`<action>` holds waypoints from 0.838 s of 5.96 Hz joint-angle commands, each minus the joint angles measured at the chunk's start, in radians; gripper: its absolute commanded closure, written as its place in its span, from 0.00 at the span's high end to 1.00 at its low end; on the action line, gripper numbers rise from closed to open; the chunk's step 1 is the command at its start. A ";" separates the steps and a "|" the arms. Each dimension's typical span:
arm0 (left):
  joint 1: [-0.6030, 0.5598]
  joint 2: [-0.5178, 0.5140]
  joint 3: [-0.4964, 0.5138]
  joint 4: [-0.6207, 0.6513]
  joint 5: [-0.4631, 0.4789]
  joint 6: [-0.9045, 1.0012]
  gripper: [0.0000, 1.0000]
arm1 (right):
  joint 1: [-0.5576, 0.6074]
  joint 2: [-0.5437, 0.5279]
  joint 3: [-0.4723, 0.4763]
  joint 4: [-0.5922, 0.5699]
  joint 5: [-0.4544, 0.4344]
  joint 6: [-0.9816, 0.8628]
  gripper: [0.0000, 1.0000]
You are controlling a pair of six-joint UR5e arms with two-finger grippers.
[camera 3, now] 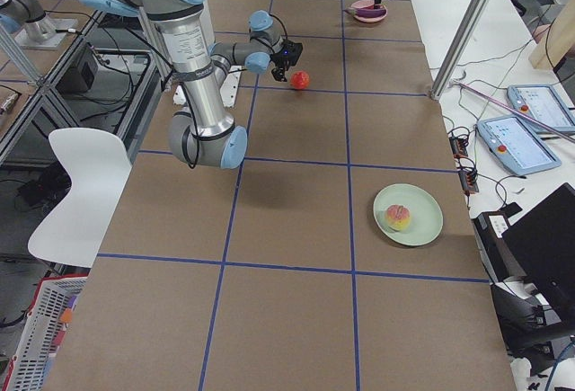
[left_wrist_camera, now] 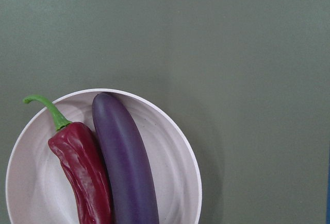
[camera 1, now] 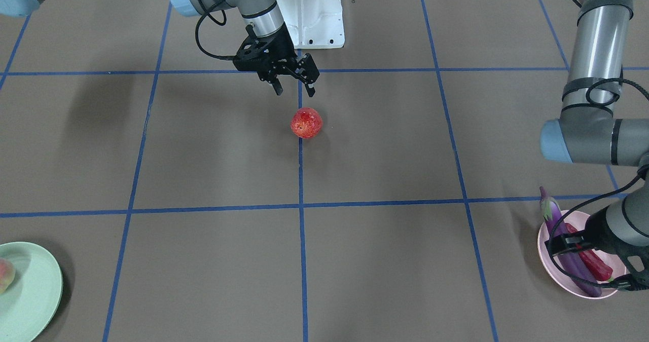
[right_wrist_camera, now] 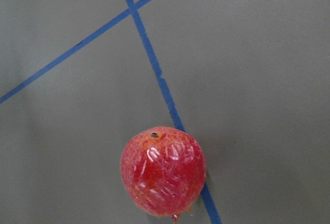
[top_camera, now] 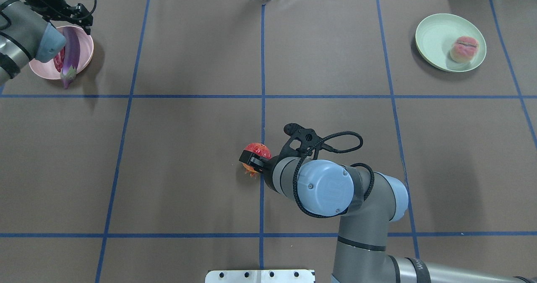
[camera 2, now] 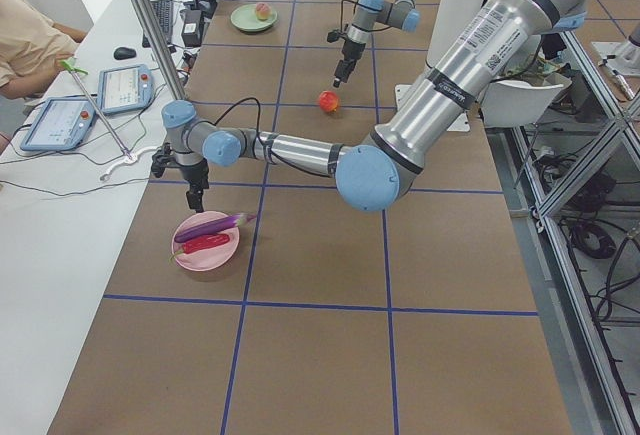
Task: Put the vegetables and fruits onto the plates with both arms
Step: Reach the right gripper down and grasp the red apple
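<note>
A speckled red pomegranate point(camera 1: 306, 122) lies on the blue centre line of the table. My right gripper point(camera 1: 295, 87) hangs open just above and behind it, fingers apart, touching nothing; the right wrist view shows the pomegranate point(right_wrist_camera: 162, 170) alone below. The purple eggplant point(camera 1: 573, 268) and the red chili point(camera 1: 596, 266) lie side by side in the pink plate point(camera 1: 546, 261), the eggplant's stem end over the rim. My left gripper point(camera 1: 560, 245) hovers over that plate, open and holding nothing. The peach rests on the mint green plate point(top_camera: 432, 35).
The white base block point(camera 1: 317, 12) stands behind the right gripper. A bench along the table's far side carries tablets point(camera 2: 125, 87) and cables, with a person's arm point(camera 2: 25, 40) beside them. A white chair point(camera 3: 76, 184) stands off the table's other side.
</note>
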 commanded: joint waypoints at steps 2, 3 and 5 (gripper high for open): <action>0.001 0.001 0.000 -0.002 0.004 0.002 1.00 | -0.001 0.033 -0.098 0.014 -0.080 -0.010 1.00; 0.001 0.001 -0.002 -0.002 0.005 0.000 1.00 | -0.001 0.064 -0.144 0.052 -0.086 -0.007 1.00; 0.003 0.001 -0.002 -0.002 0.005 0.000 1.00 | 0.004 0.074 -0.195 0.121 -0.086 -0.004 1.00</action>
